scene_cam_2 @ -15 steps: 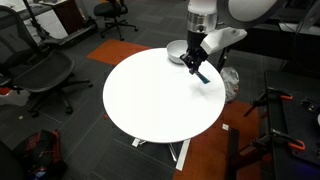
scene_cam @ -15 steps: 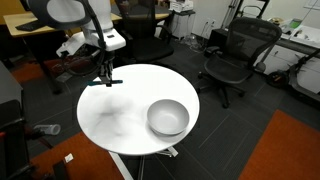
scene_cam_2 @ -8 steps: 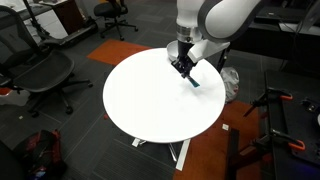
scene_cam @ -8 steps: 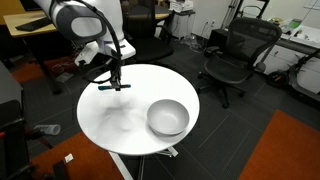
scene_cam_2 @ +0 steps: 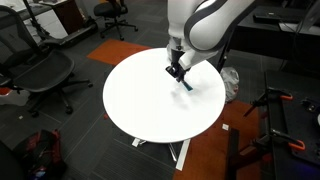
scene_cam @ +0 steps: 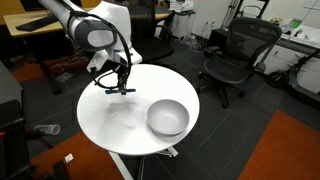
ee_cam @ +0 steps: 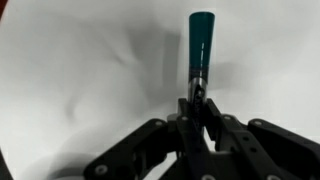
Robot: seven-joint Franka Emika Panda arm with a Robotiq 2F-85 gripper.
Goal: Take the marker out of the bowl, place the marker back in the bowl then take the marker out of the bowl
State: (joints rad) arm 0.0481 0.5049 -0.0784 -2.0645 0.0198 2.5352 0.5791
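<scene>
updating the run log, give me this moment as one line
hand: shut on marker | marker: outside bowl, over table | bowl: on table, apart from hand

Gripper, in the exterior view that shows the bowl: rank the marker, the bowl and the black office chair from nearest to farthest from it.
1. The marker: held in the shut gripper, over the far left part of the table.
2. The bowl: on the table, toward its right front edge.
3. The black office chair: on the floor beyond the table, to the right.
</scene>
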